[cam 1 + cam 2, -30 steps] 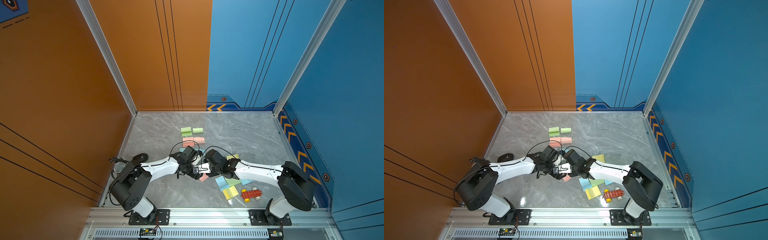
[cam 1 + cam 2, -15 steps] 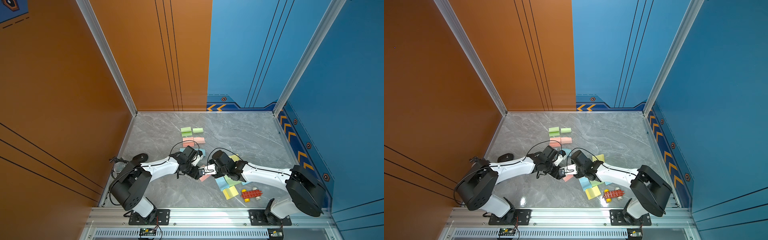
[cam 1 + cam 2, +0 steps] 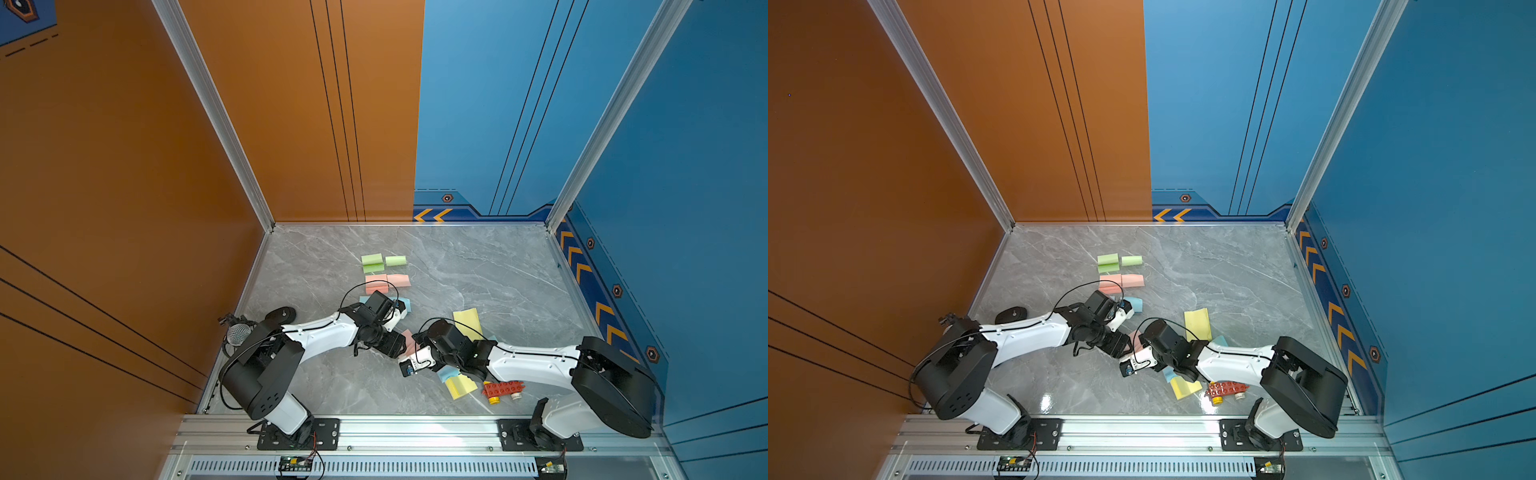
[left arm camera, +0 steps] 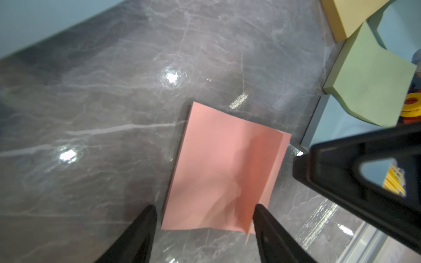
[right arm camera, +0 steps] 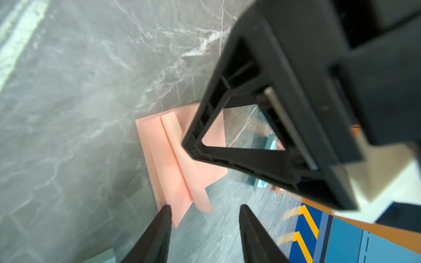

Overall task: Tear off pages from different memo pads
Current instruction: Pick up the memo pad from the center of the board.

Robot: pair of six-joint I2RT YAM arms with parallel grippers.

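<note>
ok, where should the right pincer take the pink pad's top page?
Pinch the lifted flap of the pink pad, not the flat block. It curls up off the table on the edge facing the right pincer, so probably come in from that side.

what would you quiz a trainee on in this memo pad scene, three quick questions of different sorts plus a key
1. True or false: the left gripper has its fingers pressed together.
2. Which colour is the paper lying farthest from the robot? A green, B yellow, C blue.
3. What toy lies on the table near the base of the right arm?
Key: 1 false, they stand apart at the pink memo pad. 2 A, the green memo pads. 3 the red toy brick car.
</note>
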